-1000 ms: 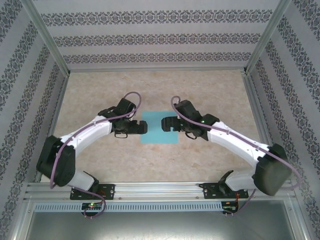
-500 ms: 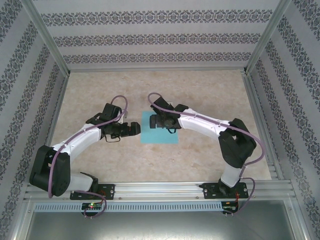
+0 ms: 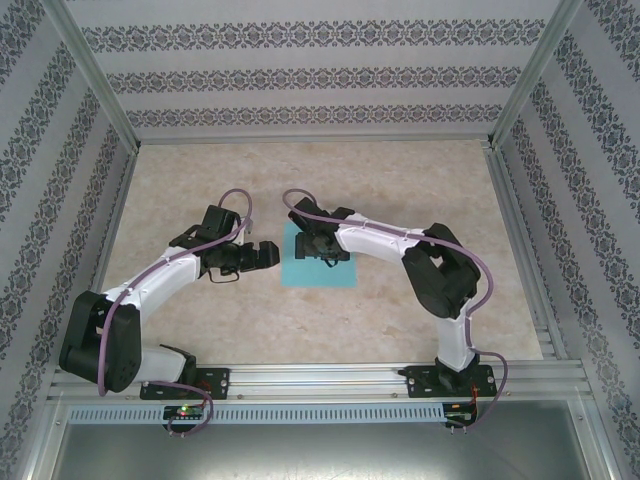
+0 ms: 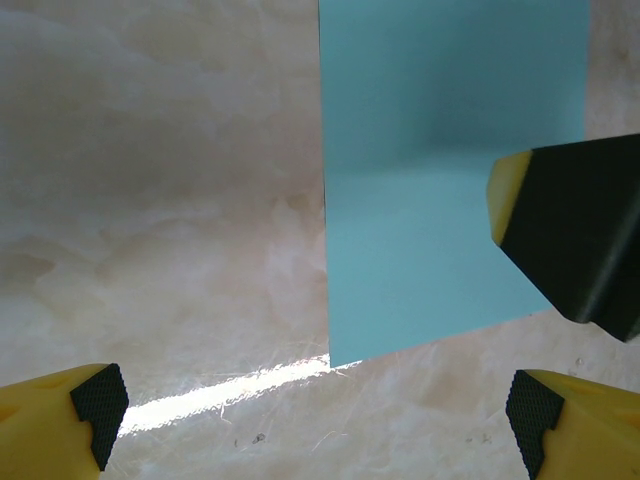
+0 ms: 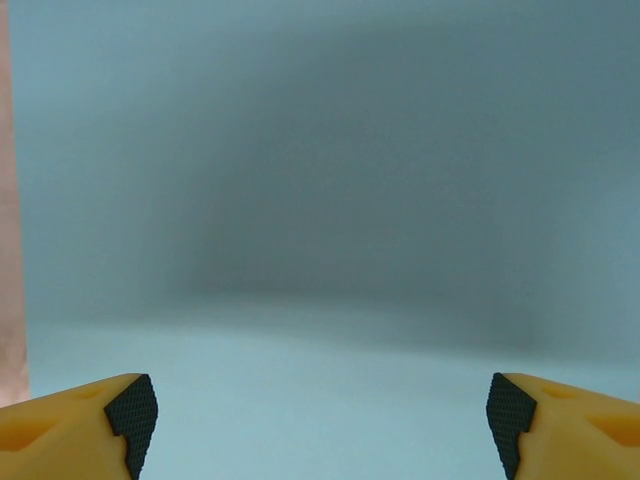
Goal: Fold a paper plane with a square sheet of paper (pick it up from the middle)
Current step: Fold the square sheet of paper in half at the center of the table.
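Note:
The square sheet of paper [image 3: 322, 275] lies flat on the marble table, turquoise side up; the paper plane is out of view. My right gripper [image 3: 318, 246] hangs over the sheet's upper middle, pointing down at it. In the right wrist view its jaws [image 5: 322, 425] stand wide open close above the sheet [image 5: 320, 200], with nothing between them. My left gripper [image 3: 270, 257] is just off the sheet's left edge, open and empty. In the left wrist view [image 4: 315, 430] the sheet [image 4: 430, 220] lies ahead with its near corner between the fingers, and a right-gripper finger [image 4: 580, 230] shows above it.
The tabletop [image 3: 200, 180] is bounded by aluminium rails [image 3: 310, 138] and patterned walls on three sides. Bare marble surrounds the sheet. Both arm bases sit on the front rail [image 3: 320, 378].
My right arm has reached further left and folded at the elbow, bringing its gripper over the sheet. My left gripper has drawn back off the sheet's left edge.

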